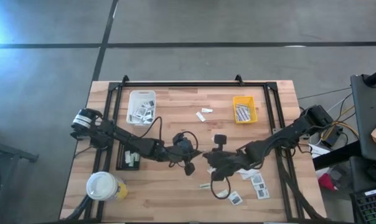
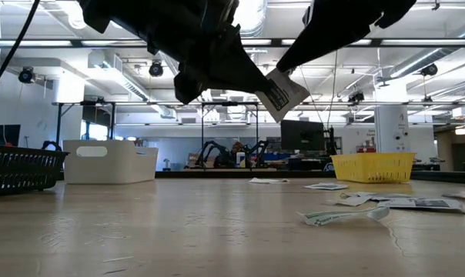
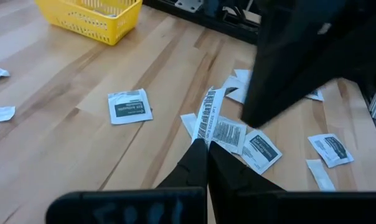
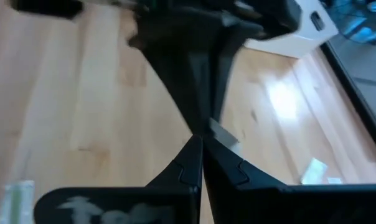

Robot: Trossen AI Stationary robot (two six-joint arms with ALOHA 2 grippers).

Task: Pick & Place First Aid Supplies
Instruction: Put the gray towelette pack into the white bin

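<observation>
A small white packet with dark print [image 2: 282, 94] hangs in the air over the table's middle, between my two grippers. My left gripper [image 1: 196, 155] comes from the table's left and is shut on it. My right gripper [image 1: 208, 157] comes from the right, and its shut fingertips [image 4: 199, 140] meet the same packet. More first aid supplies lie flat on the wood: a cluster of packets [image 1: 256, 182] at the near right, one packet [image 3: 129, 106] apart, and two small pieces [image 1: 203, 114] toward the far side. My left gripper pinches the packet by one edge [image 3: 208, 132] between its two fingers. The fingers slant down from the table's left. The packet stands out beyond the fingertips, lifted clear of the table. My right gripper is shut at the packet's other side [image 4: 220, 133], fingers slanting down from the table's right, opposite my left gripper's fingers. The view is blurred, so how much of the packet lies between them I cannot tell. In the low view the packet's upper end [image 2: 272, 75] sits at that arm's tip.
A white tray [image 1: 141, 107] with packets stands at the far left, and a yellow tray [image 1: 244, 109] at the far right. A black tray [image 1: 131, 158] sits under my left arm. A white-lidded yellow cup [image 1: 104, 185] stands near left. A crumpled strip [image 2: 340, 217] lies near.
</observation>
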